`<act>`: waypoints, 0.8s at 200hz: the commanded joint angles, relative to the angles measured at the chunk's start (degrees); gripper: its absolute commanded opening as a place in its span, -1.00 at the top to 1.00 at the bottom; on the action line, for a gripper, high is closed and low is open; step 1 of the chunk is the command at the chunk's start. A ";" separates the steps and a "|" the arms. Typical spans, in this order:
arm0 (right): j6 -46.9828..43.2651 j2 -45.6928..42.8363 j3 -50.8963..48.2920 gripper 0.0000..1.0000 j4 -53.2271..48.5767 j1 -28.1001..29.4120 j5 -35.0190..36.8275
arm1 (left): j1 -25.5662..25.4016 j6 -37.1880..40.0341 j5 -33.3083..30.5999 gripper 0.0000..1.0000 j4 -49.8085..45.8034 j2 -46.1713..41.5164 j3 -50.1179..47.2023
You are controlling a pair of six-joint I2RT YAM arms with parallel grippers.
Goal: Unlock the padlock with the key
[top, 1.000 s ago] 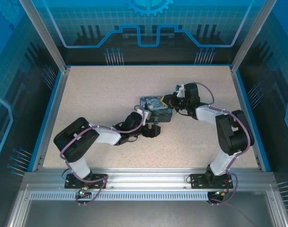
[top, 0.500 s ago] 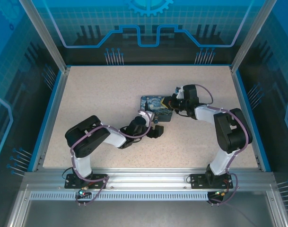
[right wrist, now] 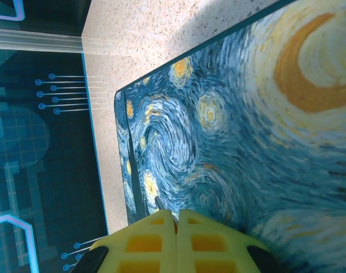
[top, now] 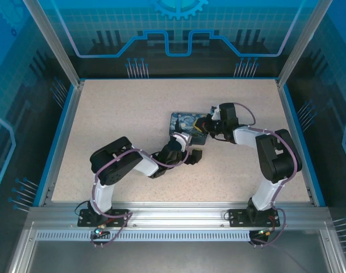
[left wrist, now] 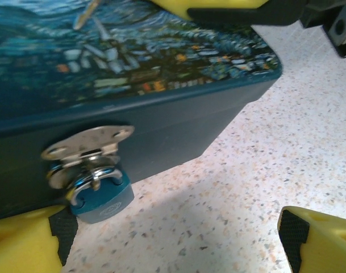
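Padlock [left wrist: 101, 199], teal-blue with a metal shackle, hangs from a small metal hasp [left wrist: 87, 145] on the near side wall of the painted tin [left wrist: 173, 131]. Its body slopes down against that wall, and its lower edge sits at or just above the speckled table [left wrist: 246, 170]; I cannot tell whether it touches. The shackle is threaded through the hasp loop and looks closed.

The left claw [left wrist: 173, 244] is low on the table at the near side of the tin. It is released, with its yellow fingertips [left wrist: 25, 239] spread wide and nothing between them. The left tip is just beside the lock's bottom corner, and the right tip is well apart from the lock, over bare table. From above, this claw [top: 192, 155] lies just near of the tin [top: 188, 126], which sits about mid-table, slightly right of centre.

The right claw [right wrist: 175, 219] hovers over the tin's swirly lid [right wrist: 246, 142], its two yellow fingers pressed tight together. A thin dark sliver, by the look of it the key [right wrist: 157, 203], pokes out at the tips above the lid. From above, the right claw [top: 204, 122] is at the tin's right edge.
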 commanded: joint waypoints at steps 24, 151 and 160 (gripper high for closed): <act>-1.50 1.24 2.04 1.00 -3.43 0.41 0.47 | 0.21 -2.62 9.23 -0.81 3.26 0.43 1.74; -2.24 1.14 2.32 1.00 -4.67 0.44 0.73 | 6.59 -18.87 12.74 -0.75 17.33 4.21 -2.29; -2.16 1.07 2.36 1.00 -4.67 0.49 0.64 | 6.50 -18.28 11.67 -0.74 15.03 3.70 -2.08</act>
